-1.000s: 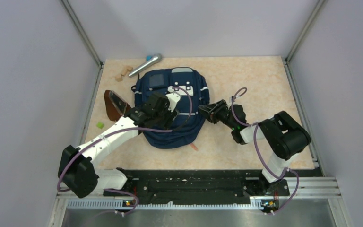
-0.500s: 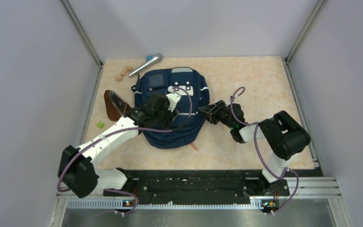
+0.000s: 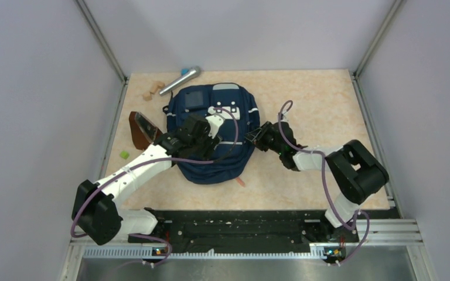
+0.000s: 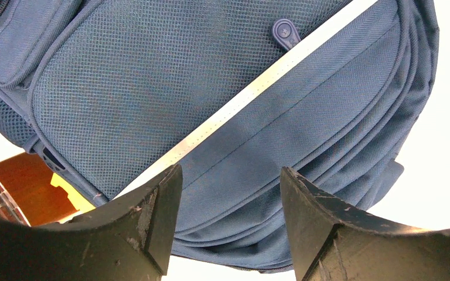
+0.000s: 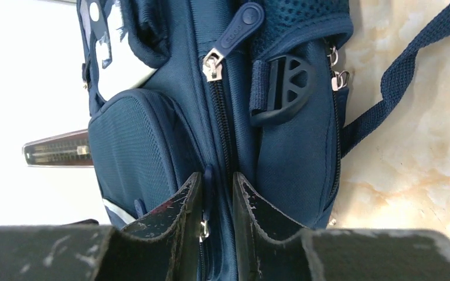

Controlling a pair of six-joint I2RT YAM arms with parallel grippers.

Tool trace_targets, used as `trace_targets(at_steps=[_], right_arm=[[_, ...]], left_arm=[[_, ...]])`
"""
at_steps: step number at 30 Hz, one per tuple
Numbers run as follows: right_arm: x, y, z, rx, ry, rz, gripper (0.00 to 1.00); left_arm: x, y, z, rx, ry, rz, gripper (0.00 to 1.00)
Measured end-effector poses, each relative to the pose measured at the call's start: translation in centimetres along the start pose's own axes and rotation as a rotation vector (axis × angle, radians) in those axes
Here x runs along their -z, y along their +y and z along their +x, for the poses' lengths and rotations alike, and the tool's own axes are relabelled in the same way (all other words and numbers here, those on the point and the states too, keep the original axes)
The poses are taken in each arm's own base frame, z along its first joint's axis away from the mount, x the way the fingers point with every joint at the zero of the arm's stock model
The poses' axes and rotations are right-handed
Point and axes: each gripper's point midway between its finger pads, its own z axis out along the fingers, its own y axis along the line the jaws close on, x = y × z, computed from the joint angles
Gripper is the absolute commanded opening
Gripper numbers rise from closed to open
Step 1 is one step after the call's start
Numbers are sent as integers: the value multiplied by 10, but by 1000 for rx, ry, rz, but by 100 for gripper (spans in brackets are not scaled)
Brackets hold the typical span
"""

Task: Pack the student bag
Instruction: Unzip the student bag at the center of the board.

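Right tool (image 5: 217,177) moved up to the student bag (image 3: 211,170), narrow around a zip pull (image 5: 209,181), pinch unclear, left tool (image 4: 229,172) spread over it

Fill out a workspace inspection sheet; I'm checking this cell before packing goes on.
Surface: beige marbled table.
Job's things: student bag lying flat mid-table.
Clutter: silver microphone and wooden blocks behind the bag; brown case and green block at its left; orange scrap in front.
Grippers: left gripper open above the bag; right gripper nearly shut around a zipper pull, grip unclear.
Cables: purple cables loop along both arms.
Surroundings: grey walls on three sides; metal rail in front.
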Motion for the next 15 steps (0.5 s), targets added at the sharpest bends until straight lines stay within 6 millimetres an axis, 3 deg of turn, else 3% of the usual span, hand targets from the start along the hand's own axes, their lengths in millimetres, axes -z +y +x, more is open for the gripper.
trace_targets(at_steps=[9,12,15], right_arm=[[32,19,-2,162,-26,28,25],[44,21,1,201,-15,26,36],[56,15,2,265,-6,39,41]], left_arm=[[0,0,0,0,-1,0,67],[0,0,0,0,-2,-2,67],[1,1,-1,0,-4,-5,67]])
